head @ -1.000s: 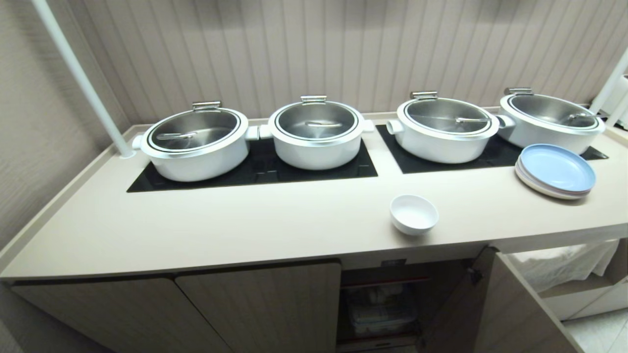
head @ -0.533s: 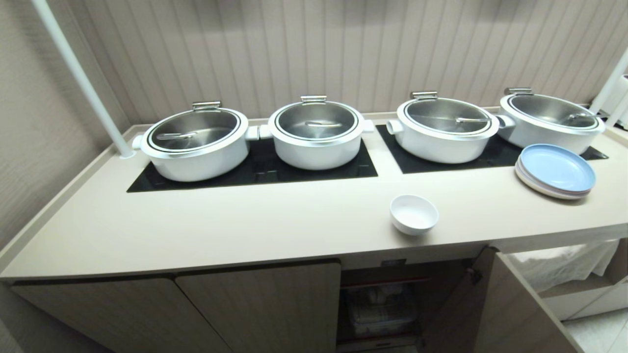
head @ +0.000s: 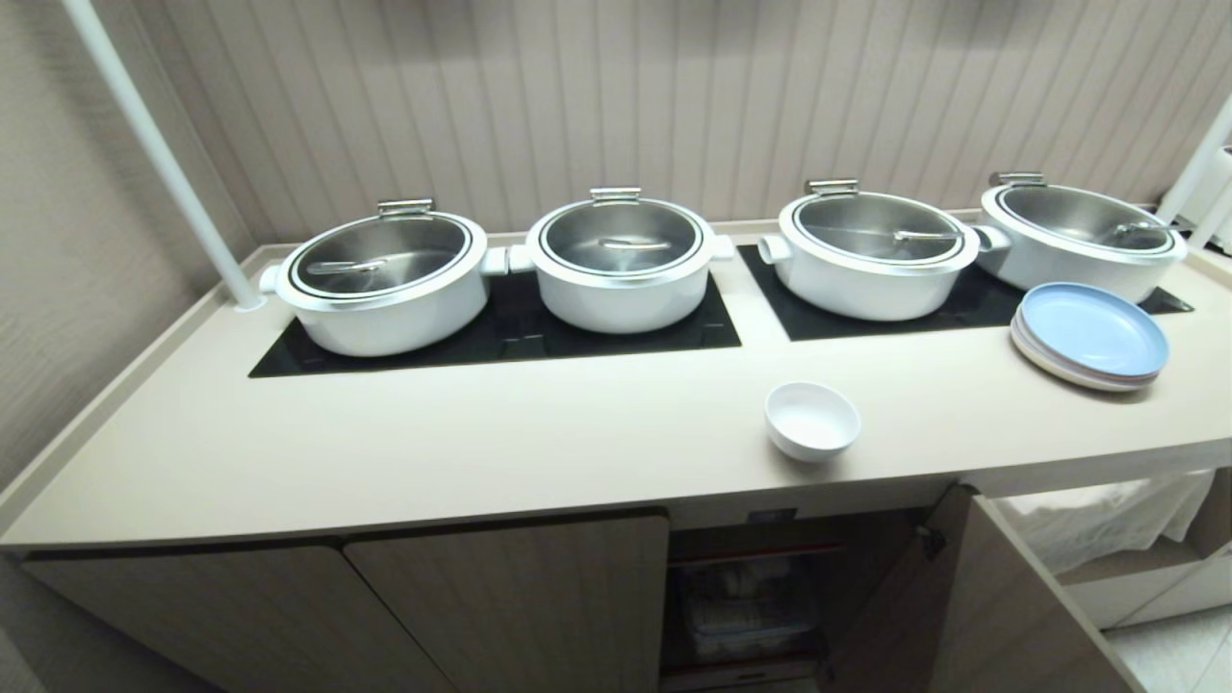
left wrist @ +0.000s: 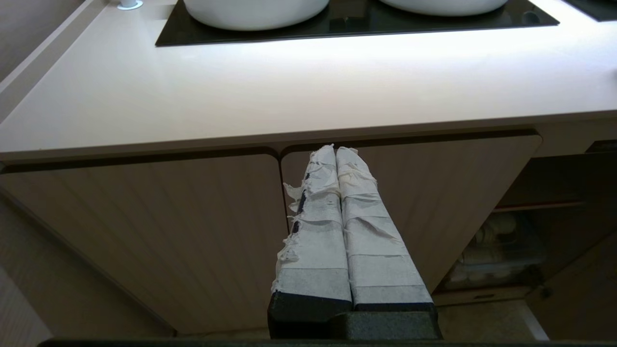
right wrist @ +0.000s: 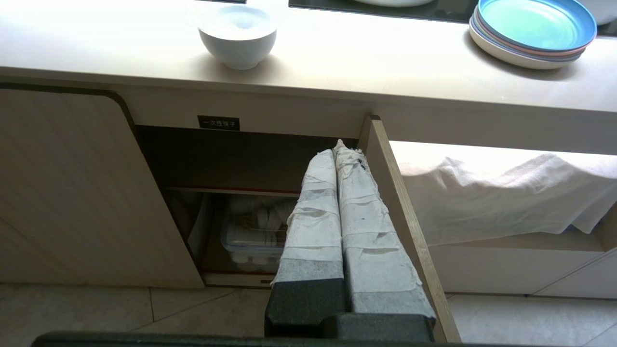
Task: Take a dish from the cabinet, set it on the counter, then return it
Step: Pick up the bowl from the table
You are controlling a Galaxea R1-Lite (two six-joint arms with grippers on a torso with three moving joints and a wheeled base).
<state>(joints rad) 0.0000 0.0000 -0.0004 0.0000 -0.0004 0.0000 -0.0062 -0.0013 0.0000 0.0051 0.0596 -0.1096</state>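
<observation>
The dish, a small white bowl, stands upright on the beige counter near its front edge; the right wrist view shows the dish too. Right below it the cabinet stands with its door swung open. Neither arm appears in the head view. My right gripper hangs shut and empty in front of the open cabinet, below counter level. My left gripper is shut and empty, facing the closed ribbed doors further left.
Several large white pots with steel lids sit on black glass panels at the back. A stack of plates, blue on top, lies right of the dish. A clear bin of white cups sits on the cabinet's lower shelf. White cloth hangs beside the open door.
</observation>
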